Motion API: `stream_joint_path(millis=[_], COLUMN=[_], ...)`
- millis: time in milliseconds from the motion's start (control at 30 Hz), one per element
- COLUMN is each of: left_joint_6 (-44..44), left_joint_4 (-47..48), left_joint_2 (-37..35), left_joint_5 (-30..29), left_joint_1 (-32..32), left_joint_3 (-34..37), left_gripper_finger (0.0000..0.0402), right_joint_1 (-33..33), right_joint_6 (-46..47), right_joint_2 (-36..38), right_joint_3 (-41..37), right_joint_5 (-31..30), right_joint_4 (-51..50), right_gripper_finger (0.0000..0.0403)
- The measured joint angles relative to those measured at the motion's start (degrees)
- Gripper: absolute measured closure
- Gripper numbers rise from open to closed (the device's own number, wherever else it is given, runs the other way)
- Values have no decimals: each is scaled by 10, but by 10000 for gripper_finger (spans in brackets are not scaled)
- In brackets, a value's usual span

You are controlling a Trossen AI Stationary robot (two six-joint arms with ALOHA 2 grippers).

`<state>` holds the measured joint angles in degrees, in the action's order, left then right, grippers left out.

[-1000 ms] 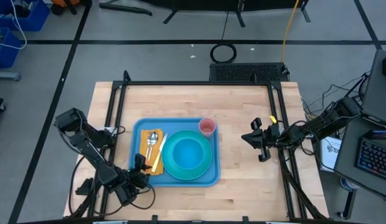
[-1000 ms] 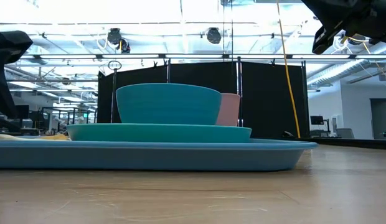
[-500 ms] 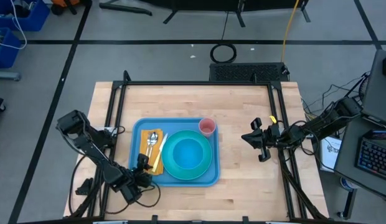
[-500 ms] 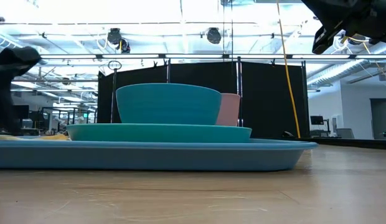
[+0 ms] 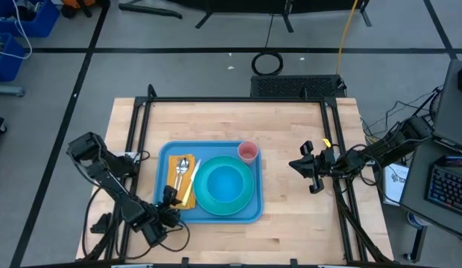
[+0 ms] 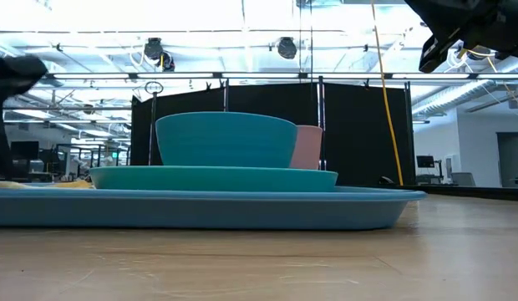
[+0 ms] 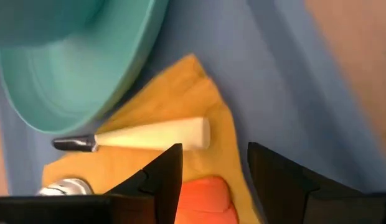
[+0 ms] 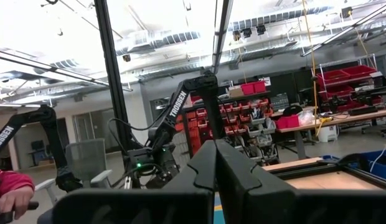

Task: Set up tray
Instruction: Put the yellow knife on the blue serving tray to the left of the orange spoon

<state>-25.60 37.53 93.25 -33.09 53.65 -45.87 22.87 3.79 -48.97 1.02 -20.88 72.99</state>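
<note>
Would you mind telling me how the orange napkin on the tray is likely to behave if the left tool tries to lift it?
The napkin looks thin and creased, so probably floppy; it would likely drape. A knife and spoon lie on it, so lifting may drag or spill them. It lies flat on the tray, so the left tool may struggle to catch an edge.

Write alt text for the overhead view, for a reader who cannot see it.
A light-blue tray sits on a wooden table, holding a teal bowl on a teal plate, a pink cup, and cutlery on an orange napkin. The left tool is at the tray's near-left corner; the right tool waits shut, off to the right.
</note>
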Motion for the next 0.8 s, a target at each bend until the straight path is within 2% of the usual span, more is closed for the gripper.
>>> stream_joint_path(millis=[167,233,567,800], left_joint_6=[-22,-26,-35,-28], left_joint_4=[75,75,45,26], left_joint_2=[0,0,3,47], left_joint_5=[-48,-58,-44,-29], left_joint_1=[10,10,-1,-7], left_joint_3=[-43,-46,-38,-38], left_gripper_finger=[215,215,215,216], right_joint_1=[0,0,0,0], right_joint_6=[0,0,0,0], right_joint_2=[0,0,0,0], right_joint_3=[0,0,0,0], right_joint_5=[0,0,0,0], right_joint_4=[0,0,0,0], right_gripper_finger=[403,403,403,403])
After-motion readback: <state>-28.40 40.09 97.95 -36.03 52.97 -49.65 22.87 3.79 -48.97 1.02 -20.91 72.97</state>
